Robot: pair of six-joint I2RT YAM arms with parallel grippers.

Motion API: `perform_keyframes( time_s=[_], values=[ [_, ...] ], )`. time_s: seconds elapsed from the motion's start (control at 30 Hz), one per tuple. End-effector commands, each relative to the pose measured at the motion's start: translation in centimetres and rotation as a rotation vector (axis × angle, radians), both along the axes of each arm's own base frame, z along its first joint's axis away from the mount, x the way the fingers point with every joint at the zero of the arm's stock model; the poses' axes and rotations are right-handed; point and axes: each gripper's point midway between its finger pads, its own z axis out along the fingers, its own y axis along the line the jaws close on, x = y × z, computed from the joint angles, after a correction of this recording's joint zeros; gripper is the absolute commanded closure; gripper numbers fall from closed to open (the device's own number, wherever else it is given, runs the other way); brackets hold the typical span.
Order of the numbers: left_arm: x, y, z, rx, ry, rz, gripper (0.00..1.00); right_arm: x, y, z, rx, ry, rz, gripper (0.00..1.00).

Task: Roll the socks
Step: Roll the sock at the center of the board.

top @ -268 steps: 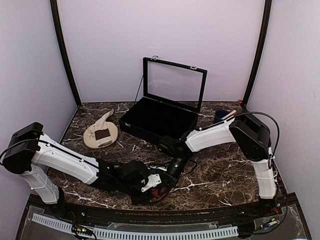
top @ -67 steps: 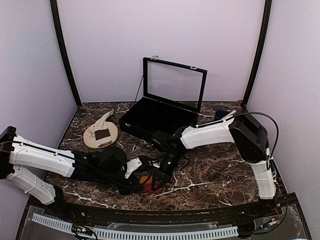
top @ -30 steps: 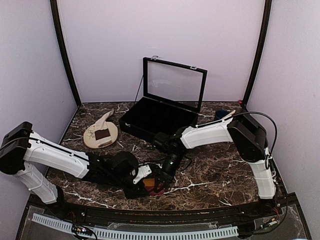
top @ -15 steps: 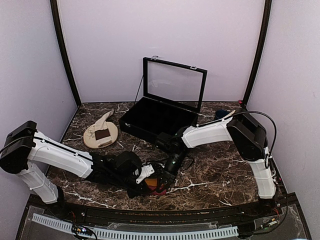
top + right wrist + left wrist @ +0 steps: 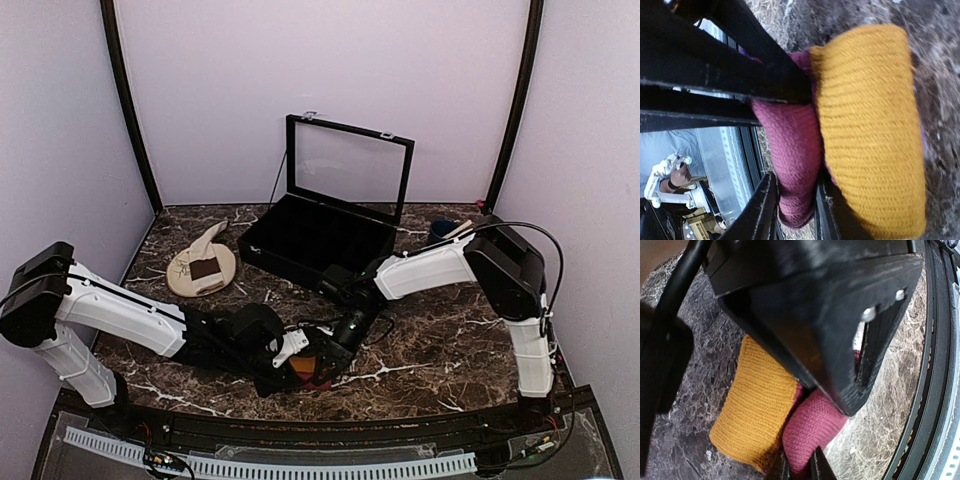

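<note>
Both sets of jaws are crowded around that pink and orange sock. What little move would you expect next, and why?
Probably the right gripper spreads its jaws wide and backs off. They flank the magenta fold of the pink sock, bunched into a roll beside its orange end, and the left gripper pinches that fold, so one hold seems enough.

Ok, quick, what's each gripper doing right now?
Left gripper: shut on the pink sock.
Right gripper: jaws straddle a fold of the same sock; gripping or open cannot be told.
</note>
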Motion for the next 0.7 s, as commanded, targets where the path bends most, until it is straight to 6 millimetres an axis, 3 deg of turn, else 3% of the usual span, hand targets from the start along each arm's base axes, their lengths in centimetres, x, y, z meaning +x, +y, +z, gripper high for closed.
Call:
perform_keyframes(
  time_s=[0.0, 0.67],
  values=[
    [-1.3, 2.0, -2.4, 0.077, 0.079, 0.039, 1.0, 1.5, -1.8, -1.7, -0.08, -0.061, -0.076, 0.74],
    [-2.1, 1.8, -3.2, 0.076, 0.188, 0.099, 1.0, 6.0, -2.8, 0.8, 0.033, -0.176, -0.259, 0.73]
  ],
)
